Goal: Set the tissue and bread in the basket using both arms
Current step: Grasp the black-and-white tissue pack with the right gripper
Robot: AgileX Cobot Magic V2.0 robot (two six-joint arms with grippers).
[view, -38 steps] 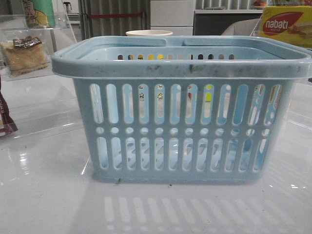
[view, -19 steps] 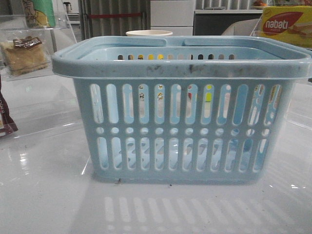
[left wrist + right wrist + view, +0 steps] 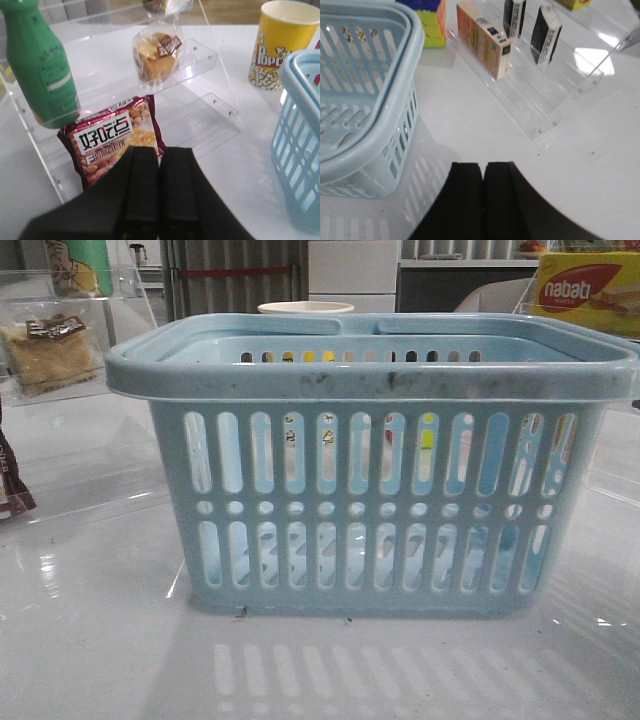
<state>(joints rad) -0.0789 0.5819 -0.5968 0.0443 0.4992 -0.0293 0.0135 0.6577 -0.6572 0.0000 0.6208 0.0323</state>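
The light blue slotted basket (image 3: pixel 370 490) stands in the middle of the table; it also shows in the left wrist view (image 3: pixel 300 135) and the right wrist view (image 3: pixel 365 90). The bread (image 3: pixel 156 54), in a clear packet with a brown label, sits on a clear acrylic shelf ahead of my left gripper (image 3: pixel 159 151), which is shut and empty. It also shows in the front view (image 3: pixel 45 355). Two black tissue packets (image 3: pixel 545 34) stand upright on another acrylic stand, beyond my right gripper (image 3: pixel 483 166), which is shut and empty beside the basket. Neither gripper shows in the front view.
A green bottle (image 3: pixel 42 70) and a maroon snack packet (image 3: pixel 112 142) share the left shelf (image 3: pixel 210 107). A yellow popcorn cup (image 3: pixel 280 45) stands behind the basket. An orange box (image 3: pixel 482 37) and a coloured cube (image 3: pixel 431 17) are near the right stand (image 3: pixel 555 95). A nabati box (image 3: pixel 590 290) is at the far right.
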